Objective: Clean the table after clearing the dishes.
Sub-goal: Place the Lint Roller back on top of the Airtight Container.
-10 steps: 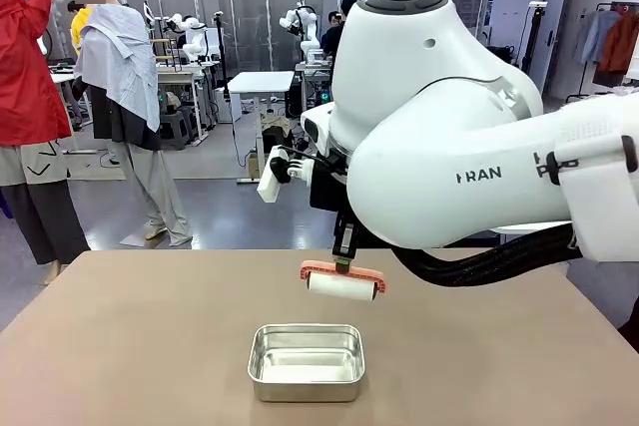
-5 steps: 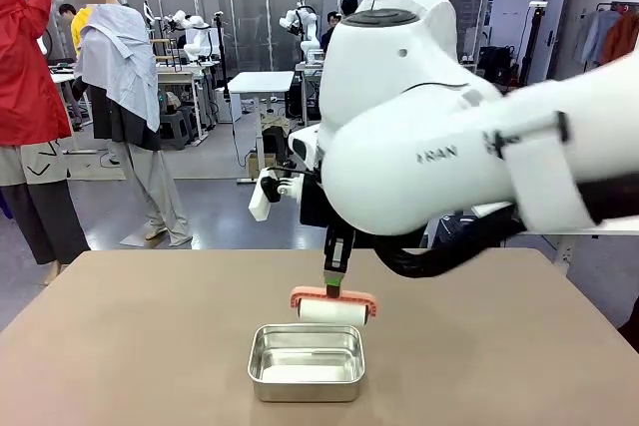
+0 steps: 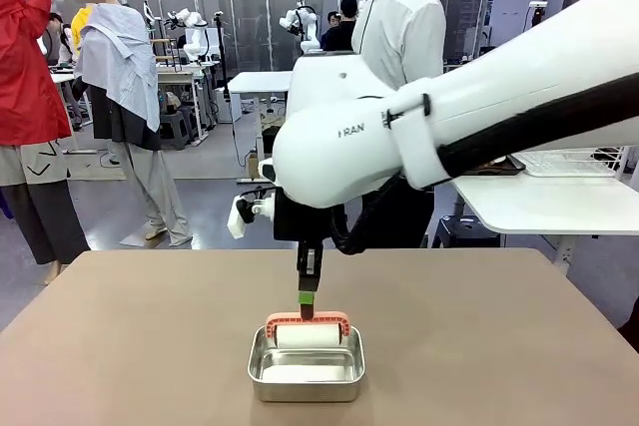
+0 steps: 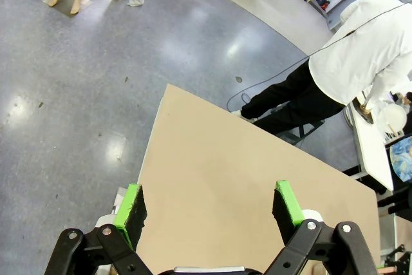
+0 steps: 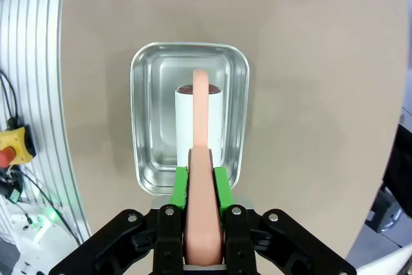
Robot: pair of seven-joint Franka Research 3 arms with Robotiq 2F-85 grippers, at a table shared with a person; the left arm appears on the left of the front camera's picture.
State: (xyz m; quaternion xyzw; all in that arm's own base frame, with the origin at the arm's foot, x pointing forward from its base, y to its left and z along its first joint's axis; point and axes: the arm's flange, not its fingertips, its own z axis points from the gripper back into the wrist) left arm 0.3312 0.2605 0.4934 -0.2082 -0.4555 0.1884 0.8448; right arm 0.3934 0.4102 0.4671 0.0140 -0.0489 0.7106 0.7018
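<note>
The right hand (image 5: 199,188) is clenched on the salmon-pink handle of a lint roller (image 3: 308,332), whose white roll hangs above the steel pan (image 5: 145,120) near the robot's edge of the tabletop (image 3: 120,336). The roller looks light and stiff, a plastic frame with a soft, probably tacky paper roll, so the handle seems the right place to take it, as here; the roll itself would likely stick or dent. The left hand (image 4: 209,207) is released, pads wide apart, high up near the robot's own side. The matte taupe surface around the pan is plain and flat; a person in white stands beyond its far edge from the pan.
</note>
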